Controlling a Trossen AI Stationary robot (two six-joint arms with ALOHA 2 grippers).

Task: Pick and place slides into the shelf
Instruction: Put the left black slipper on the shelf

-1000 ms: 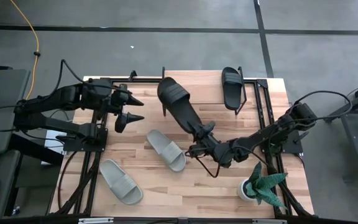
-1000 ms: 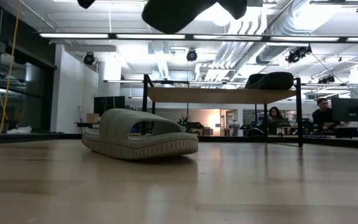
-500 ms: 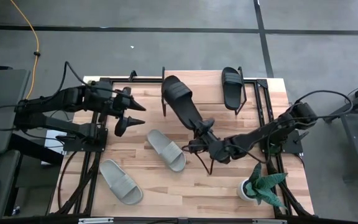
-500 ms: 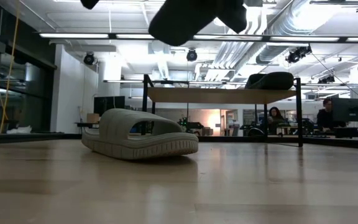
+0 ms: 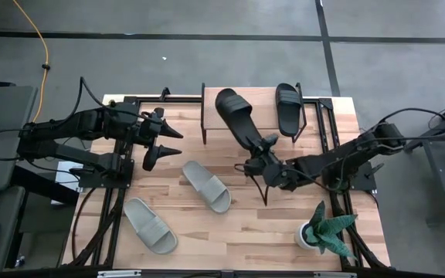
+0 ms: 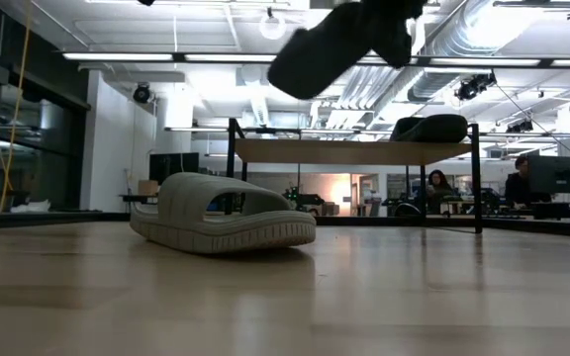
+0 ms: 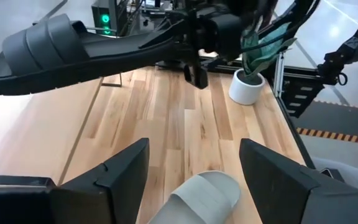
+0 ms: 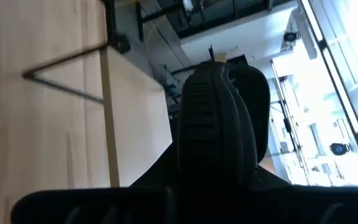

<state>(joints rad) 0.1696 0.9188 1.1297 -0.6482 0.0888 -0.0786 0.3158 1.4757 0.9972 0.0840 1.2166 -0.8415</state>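
My right gripper (image 5: 263,157) is shut on a black slide (image 5: 238,116) and holds it in the air, toe end over the left part of the shelf (image 5: 259,96). In the low view this slide (image 6: 334,49) hangs high above the table. A second black slide (image 5: 288,108) lies sole-down on the shelf's right part. Two pale grey-green slides (image 5: 205,185) (image 5: 150,224) lie sole-down on the tabletop. My left gripper (image 5: 163,144) waits open at the table's left side, over bare wood; its wrist view shows one grey-green slide (image 7: 204,193) below it. My right gripper grips the black slide by its heel end (image 5: 256,145), coming from the table's right and near side and lying roughly along the slide's length. The slide is lifted clear and tilted, its strap (image 8: 219,118) and toe pointing toward the far edge over the shelf.
A potted plant (image 5: 323,232) in a white pot stands near the table's near right corner. Black metal frames run along the left and right table edges (image 5: 114,193) (image 5: 338,185). The shelf's thin black legs (image 6: 234,168) stand at the far side. People sit in the room behind.
My right gripper has carried the black slide toward the far edge and a little to the right, up over the shelf. The slide has turned so that its toe now lies over the shelf's left part. It stays shut on the heel end.
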